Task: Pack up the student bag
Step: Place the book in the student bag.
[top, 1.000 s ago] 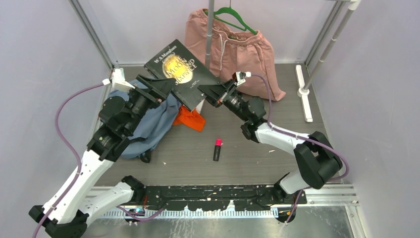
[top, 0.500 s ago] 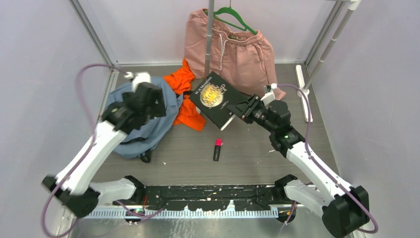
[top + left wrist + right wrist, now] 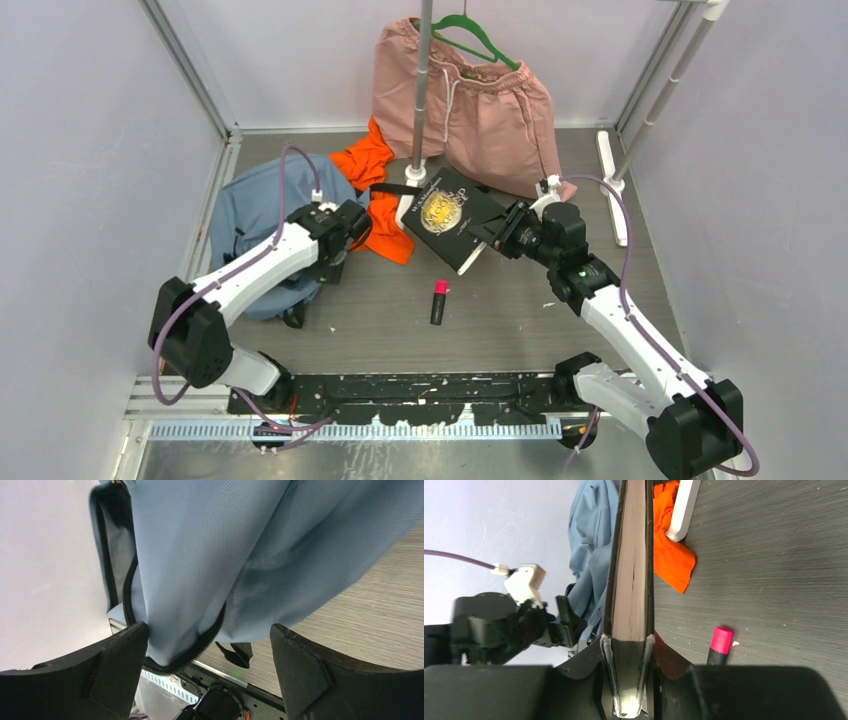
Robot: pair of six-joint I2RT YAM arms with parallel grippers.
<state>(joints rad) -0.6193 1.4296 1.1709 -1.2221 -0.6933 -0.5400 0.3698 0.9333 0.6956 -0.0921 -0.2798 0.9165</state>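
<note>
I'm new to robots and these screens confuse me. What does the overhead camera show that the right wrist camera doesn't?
Only overhead: the pink shorts at the back, and the book with its gold-printed cover.
Only right wrist: a close, end-on look at the book's pages, clamped in the right gripper.
Both: the student bag, the orange cloth and the pink-capped marker.

Only writing around is on the black book (image 3: 452, 217) pinched in the right gripper (image 3: 493, 228): gold lettering around a gold disc on the cover, just past the fingertips. From above it reads "Moon and Sixpence". The wrist view only catches the page edge, so no text there.
</note>
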